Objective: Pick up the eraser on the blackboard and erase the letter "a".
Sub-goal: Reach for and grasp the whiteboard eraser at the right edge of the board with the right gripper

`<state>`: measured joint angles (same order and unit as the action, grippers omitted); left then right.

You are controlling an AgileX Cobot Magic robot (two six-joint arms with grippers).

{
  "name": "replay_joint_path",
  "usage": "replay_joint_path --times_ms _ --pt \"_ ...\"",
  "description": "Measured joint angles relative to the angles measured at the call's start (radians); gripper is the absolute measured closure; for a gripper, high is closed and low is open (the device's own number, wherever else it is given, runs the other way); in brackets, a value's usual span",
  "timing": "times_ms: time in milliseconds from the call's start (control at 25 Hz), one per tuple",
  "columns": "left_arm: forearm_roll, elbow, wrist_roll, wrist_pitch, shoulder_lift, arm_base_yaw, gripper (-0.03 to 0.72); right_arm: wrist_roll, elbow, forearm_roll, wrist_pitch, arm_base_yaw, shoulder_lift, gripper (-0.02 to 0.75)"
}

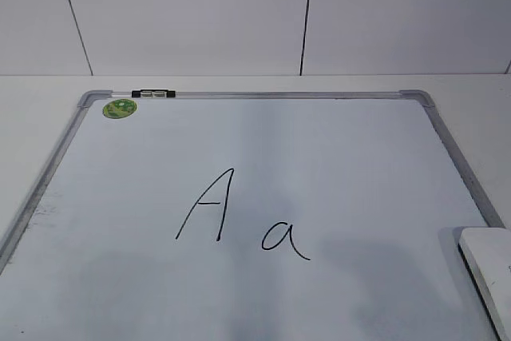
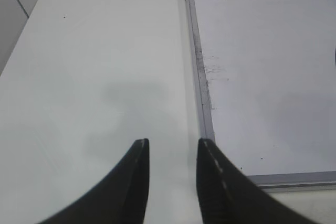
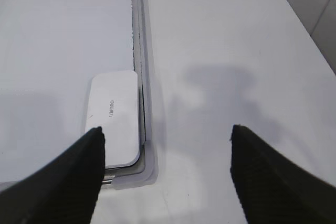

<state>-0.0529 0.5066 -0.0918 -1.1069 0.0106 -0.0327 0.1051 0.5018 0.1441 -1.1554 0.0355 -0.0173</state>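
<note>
Blackboard (image 1: pixel 447 145) lies flat on the white table (image 2: pixel 94 51), grey frame all round, surface actually white. Capital "A" (image 1: pixel 205 205) and the letter "a" (image 1: pixel 284 240) sit side by side near board centre, "a" to the right of "A", both intact black marker strokes. Eraser (image 3: pixel 113 116) is on the board in its near right corner, white top face up with small grey lettering, long edge right against the right frame rail; in the exterior view only its corner shows at the right edge (image 1: pixel 489 265). Round green magnet (image 1: pixel 119 107) in the far left corner, black-and-silver clip (image 1: pixel 152 94) on the top rail just beside it. Left gripper (image 2: pixel 173 153) hovers over bare table just left of the board's left frame, jaws a narrow gap apart, nothing between them. Right gripper (image 3: pixel 165 140) hangs above the board's near right corner, jaws spread wide, empty; its left finger (image 3: pixel 79 166) overlaps the eraser's near end in view, contact can't be told; right finger over bare table
</note>
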Motion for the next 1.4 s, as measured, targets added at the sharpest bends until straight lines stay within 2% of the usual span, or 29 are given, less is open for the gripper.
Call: replay_joint_path --times_ms 480,840,1400 --pt "0.0 0.0 0.0 0.0 0.0 0.0 0.454 0.0 0.0 0.002 0.0 0.0 0.0 0.146" --pt "0.0 0.0 0.0 0.0 0.0 0.0 0.454 0.0 0.027 0.052 0.038 0.0 0.0 0.167" --pt "0.0 0.0 0.0 0.0 0.0 0.0 0.453 -0.057 0.112 -0.091 0.066 0.01 0.458 0.171"
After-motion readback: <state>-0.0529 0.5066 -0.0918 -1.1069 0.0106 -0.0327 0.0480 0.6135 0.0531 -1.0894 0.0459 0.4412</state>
